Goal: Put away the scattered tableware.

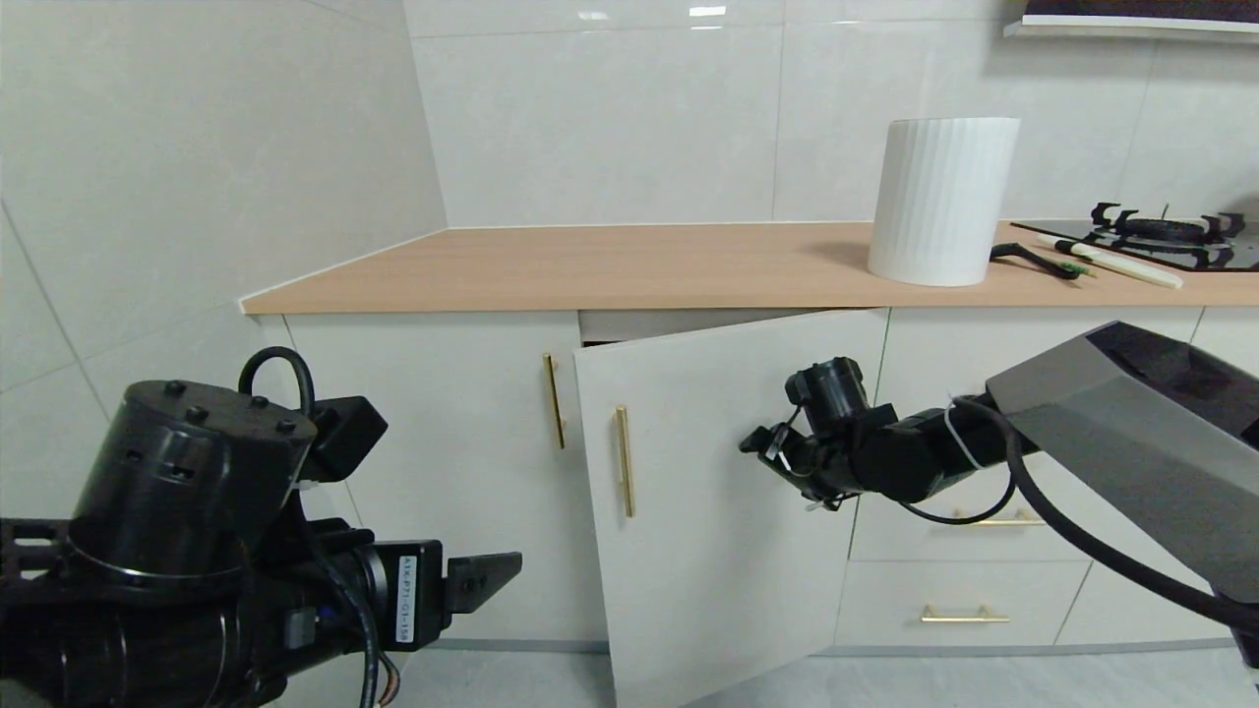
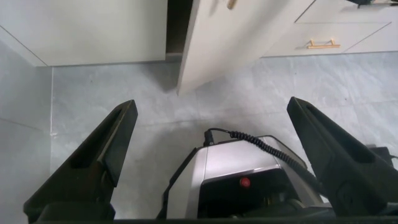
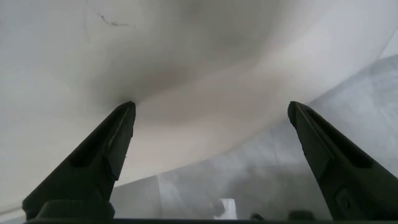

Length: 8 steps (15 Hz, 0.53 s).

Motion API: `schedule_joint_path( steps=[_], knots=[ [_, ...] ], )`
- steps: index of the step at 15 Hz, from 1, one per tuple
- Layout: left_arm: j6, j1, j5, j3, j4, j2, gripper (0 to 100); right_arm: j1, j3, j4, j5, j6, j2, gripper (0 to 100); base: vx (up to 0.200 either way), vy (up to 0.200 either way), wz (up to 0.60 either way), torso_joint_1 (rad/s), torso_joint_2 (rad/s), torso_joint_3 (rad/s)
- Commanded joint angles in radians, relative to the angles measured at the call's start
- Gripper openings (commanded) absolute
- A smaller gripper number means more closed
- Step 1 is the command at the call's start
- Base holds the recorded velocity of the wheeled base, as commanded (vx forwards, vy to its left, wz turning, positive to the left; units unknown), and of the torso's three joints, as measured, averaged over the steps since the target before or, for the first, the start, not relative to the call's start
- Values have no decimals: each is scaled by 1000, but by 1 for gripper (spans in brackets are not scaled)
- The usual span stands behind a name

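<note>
Wooden bench (image 1: 590, 265) high above the right hand (image 3: 209, 107) and the left hand (image 2: 211, 102). White cupboard door (image 1: 708, 511) ajar, close in front of the right hand. White pot (image 1: 942, 202) up on the bench, above that hand. Right hand spread wide, holding nothing; left hand low, same. Tableware (image 1: 1111, 262) beside the pot, far from both hands.

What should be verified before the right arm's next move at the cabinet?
1. Right gripper open and empty: ok, jaws spread wide with nothing between them.
2. Cabinet door fully open: not ok, it is only partly swung out.
3. Right gripper touching the door: cannot tell; it is close to the door face, away from the gold handle.
4. Left gripper out of the way: ok, open, empty, low over the floor.
5. Tableware put away: not ok, utensils lie on the counter beside the white container.
</note>
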Motion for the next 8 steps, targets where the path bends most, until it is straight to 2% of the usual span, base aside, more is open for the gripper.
schedule_joint_path(
  steps=[1, 5, 8],
  knots=[
    [-1, 3, 1, 0, 0, 4, 100, -5, -44, -2, -22, 7, 40, 100, 0, 0, 0, 0, 0, 0],
    [-4, 3, 1, -1, 0, 7, 100, -17, -132, 20, -113, 31, 97, 100, 0, 0, 0, 0, 0, 0],
    [-2, 3, 1, 0, 0, 8, 100, -33, -164, 30, -139, 42, 114, 100, 0, 0, 0, 0, 0, 0]
  ],
)
